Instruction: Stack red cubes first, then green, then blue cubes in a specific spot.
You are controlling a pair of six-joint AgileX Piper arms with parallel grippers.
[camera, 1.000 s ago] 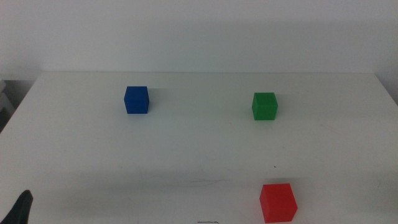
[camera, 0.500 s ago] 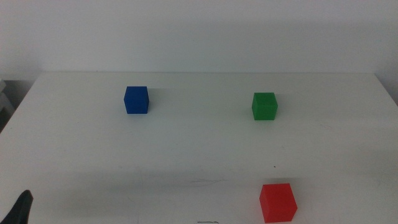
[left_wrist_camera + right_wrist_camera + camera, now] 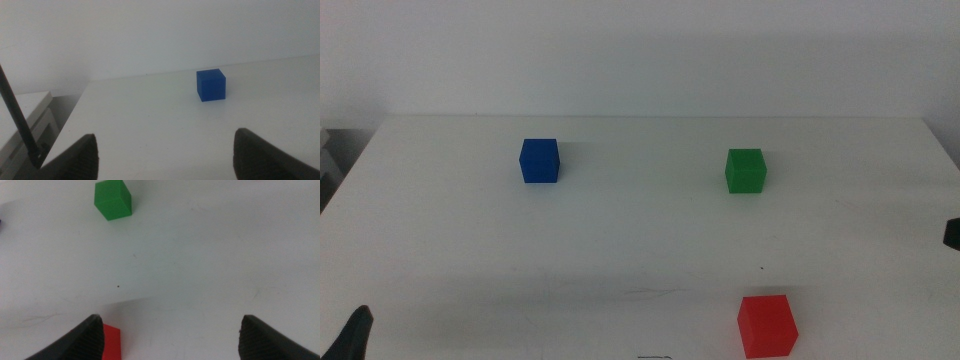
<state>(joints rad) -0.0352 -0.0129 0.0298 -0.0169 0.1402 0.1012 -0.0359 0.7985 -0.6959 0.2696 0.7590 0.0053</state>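
Three cubes stand apart on the white table. The blue cube (image 3: 539, 160) is at the back left, the green cube (image 3: 746, 170) at the back right, and the red cube (image 3: 767, 325) at the front right. My left gripper (image 3: 355, 338) shows only as a dark tip at the bottom left corner. In its wrist view, the left gripper (image 3: 165, 157) is open and faces the distant blue cube (image 3: 210, 85). My right gripper (image 3: 953, 232) peeks in at the right edge. In the right wrist view, the right gripper (image 3: 172, 340) is open and empty, with the red cube (image 3: 111, 343) beside one jaw and the green cube (image 3: 113, 199) farther off.
A white wall rises behind the table's far edge (image 3: 650, 118). Off the table's left edge stands a pale shelf (image 3: 25, 112), crossed by a thin dark rod (image 3: 17, 117). A small dark speck (image 3: 762, 267) marks the tabletop near the red cube.
A dark part of the right gripper has come into the middle view at the right edge. The cubes and the left gripper have not moved.
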